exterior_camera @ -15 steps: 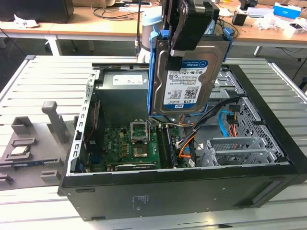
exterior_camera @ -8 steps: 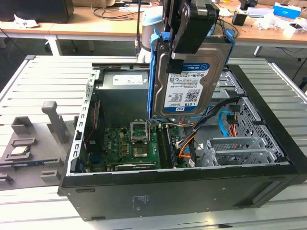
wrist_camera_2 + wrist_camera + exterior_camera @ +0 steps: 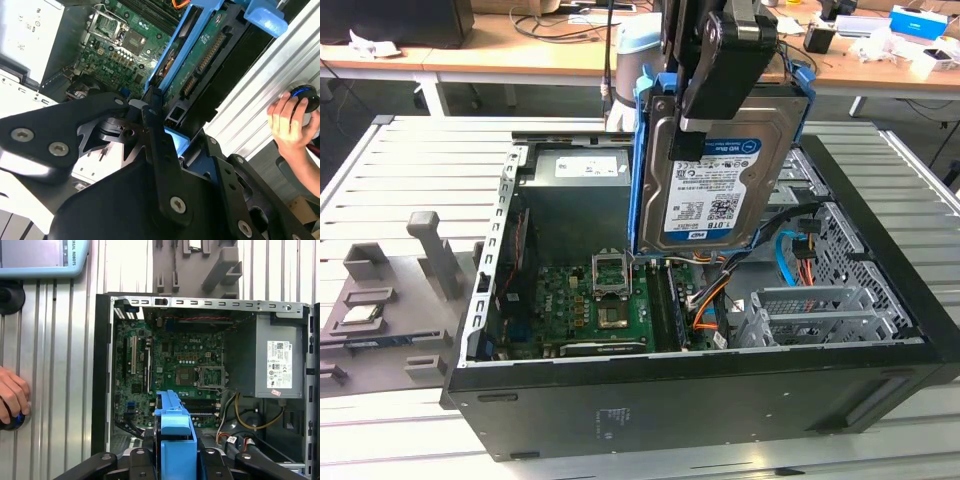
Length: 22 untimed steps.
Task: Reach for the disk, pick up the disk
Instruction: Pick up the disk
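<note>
The disk (image 3: pixel 715 185) hangs upright above the open computer case (image 3: pixel 720 390), its silver face and white-and-blue label turned toward the exterior view. A blue bracket (image 3: pixel 640 170) runs along its edges. My gripper (image 3: pixel 692 130) comes down from above and is shut on the disk's upper part, one black finger (image 3: pixel 705 85) lying across the labelled face. In the second wrist view the disk's green circuit-board side (image 3: pixel 210 50) and the bracket (image 3: pixel 172 47) extend away from the black fingers (image 3: pixel 157 125). In the first wrist view the bracket's edge (image 3: pixel 175 435) sits between the two fingers (image 3: pixel 137 460).
Below lie the motherboard (image 3: pixel 595 300), the grey power supply (image 3: pixel 575 195), orange and blue cables (image 3: pixel 790 260) and a metal drive cage (image 3: pixel 810 310). A grey fixture (image 3: pixel 390 290) stands on the slatted table at the exterior view's left. A person's hand (image 3: pixel 290 125) rests on a round control beside the case.
</note>
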Motion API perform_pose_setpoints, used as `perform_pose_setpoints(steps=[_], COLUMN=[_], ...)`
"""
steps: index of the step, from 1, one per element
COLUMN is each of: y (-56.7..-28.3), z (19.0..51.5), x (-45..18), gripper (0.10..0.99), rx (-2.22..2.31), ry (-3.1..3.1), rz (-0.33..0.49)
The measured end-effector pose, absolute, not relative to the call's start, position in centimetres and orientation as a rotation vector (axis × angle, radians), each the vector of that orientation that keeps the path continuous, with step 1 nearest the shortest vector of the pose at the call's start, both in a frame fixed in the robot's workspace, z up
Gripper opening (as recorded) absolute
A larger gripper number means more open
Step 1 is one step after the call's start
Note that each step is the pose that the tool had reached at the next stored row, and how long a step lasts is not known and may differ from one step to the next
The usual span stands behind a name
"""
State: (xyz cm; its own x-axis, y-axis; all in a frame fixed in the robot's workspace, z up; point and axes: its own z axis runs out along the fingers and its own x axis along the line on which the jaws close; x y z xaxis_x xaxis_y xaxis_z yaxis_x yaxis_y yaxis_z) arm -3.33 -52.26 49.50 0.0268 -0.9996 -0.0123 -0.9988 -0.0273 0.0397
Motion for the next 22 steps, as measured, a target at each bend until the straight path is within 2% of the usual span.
perform_pose_setpoints(steps=[22], y=[-54.7], z=[49.5], x=[-3.2], gripper=[0.369], rx=[2.237], ry=[-2.177], rz=[-0.057])
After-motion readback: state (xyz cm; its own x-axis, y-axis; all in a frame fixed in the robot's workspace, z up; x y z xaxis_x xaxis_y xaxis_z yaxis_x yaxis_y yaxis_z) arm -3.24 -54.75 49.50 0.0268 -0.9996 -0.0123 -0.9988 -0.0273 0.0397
